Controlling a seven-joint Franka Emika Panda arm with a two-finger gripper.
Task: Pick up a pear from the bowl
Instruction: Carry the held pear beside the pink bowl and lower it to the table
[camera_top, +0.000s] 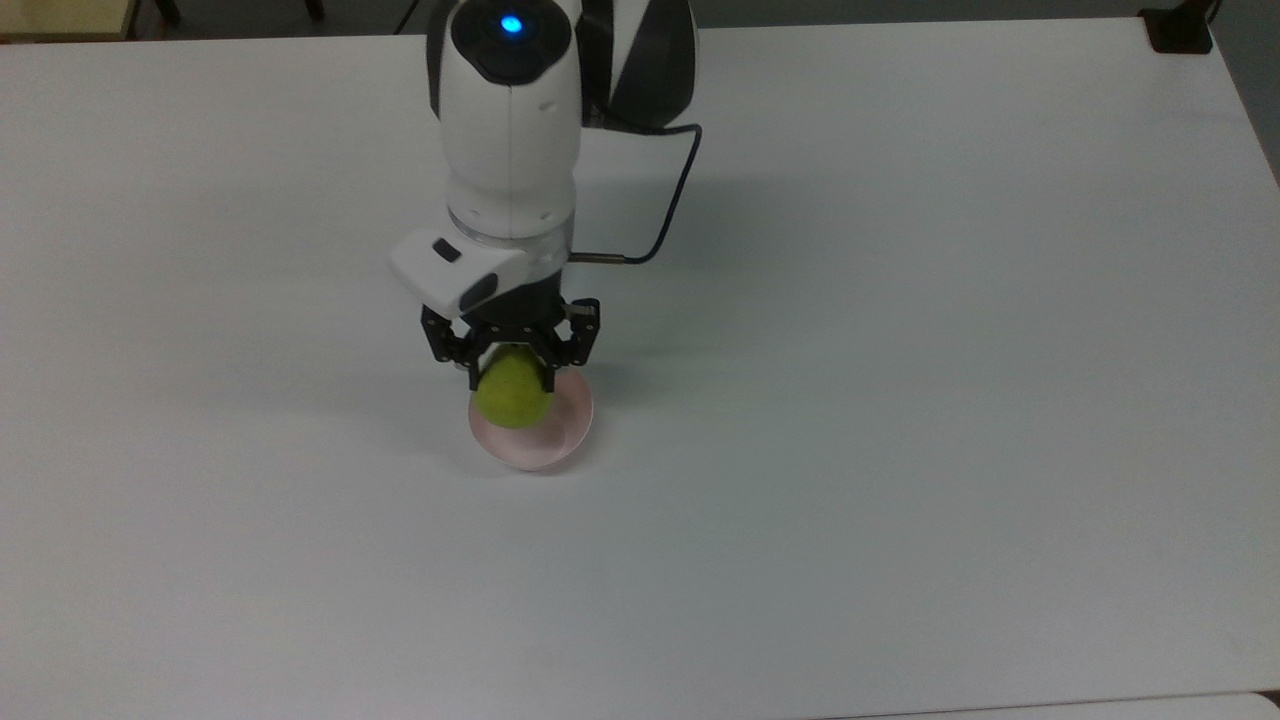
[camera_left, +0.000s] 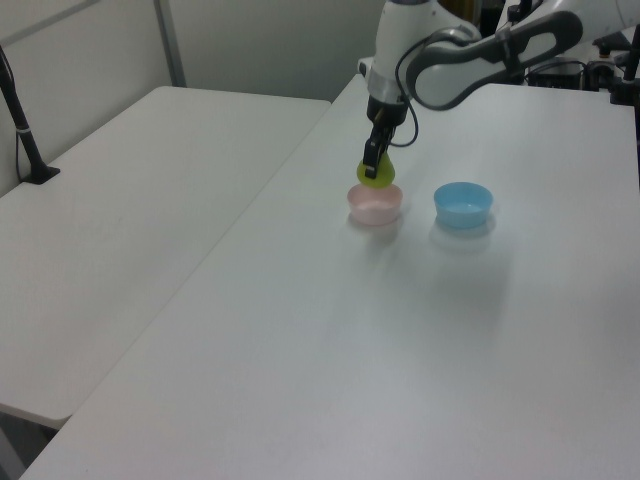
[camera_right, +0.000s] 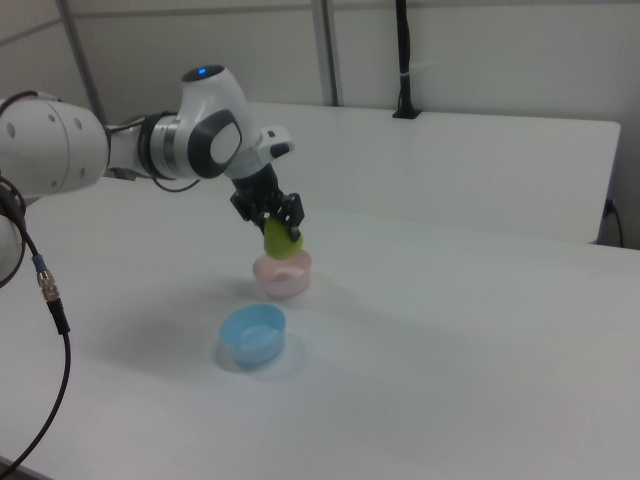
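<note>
Now | jaws grasp pear above pink bowl | blue bowl nearby, apart

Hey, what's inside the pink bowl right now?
Nothing visible: the pink bowl shows bare inside. The pear, held in the hand, covers part of it from the top view.

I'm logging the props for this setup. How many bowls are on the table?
2. The pink bowl sits directly under the pear, which the gripper holds above it. The light blue bowl stands apart beside it, nearer the camera in the right view. Nothing suggests a hidden third.
</note>
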